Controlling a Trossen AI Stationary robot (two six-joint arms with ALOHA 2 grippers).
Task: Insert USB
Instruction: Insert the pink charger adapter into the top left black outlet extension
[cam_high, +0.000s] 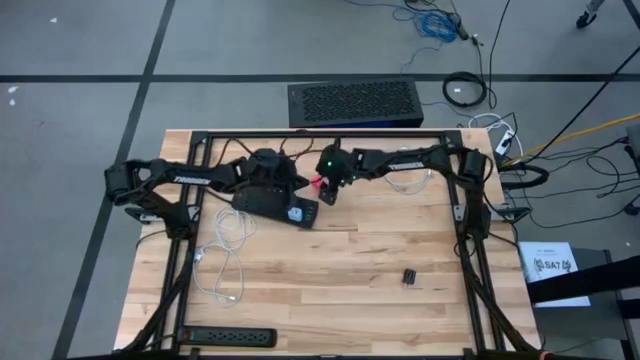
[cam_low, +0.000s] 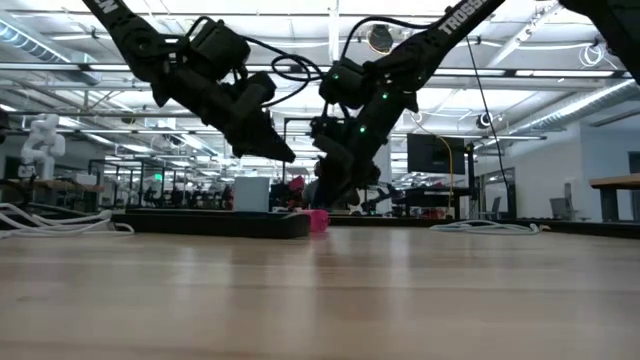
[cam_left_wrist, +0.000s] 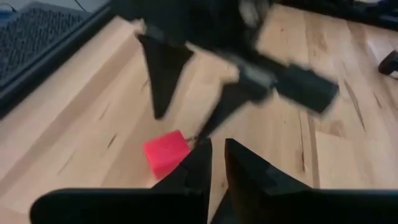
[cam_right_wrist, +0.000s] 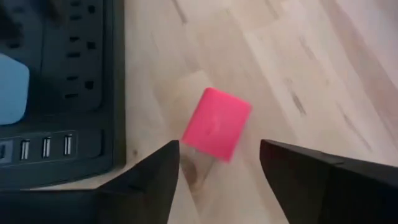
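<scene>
The pink USB stick (cam_right_wrist: 216, 125) is seen lying loose on the surface near its far edge, just beside the black hub (cam_right_wrist: 59, 87). The right gripper (cam_right_wrist: 219, 165), spread wide, should be closed squarely across it; the left gripper (cam_left_wrist: 214, 163), narrowly parted, holds nothing. One stick, one hub, three visible ports are counted.

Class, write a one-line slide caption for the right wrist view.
Right gripper fingers open above a pink USB stick lying on the wooden table beside the black hub's USB ports.
</scene>
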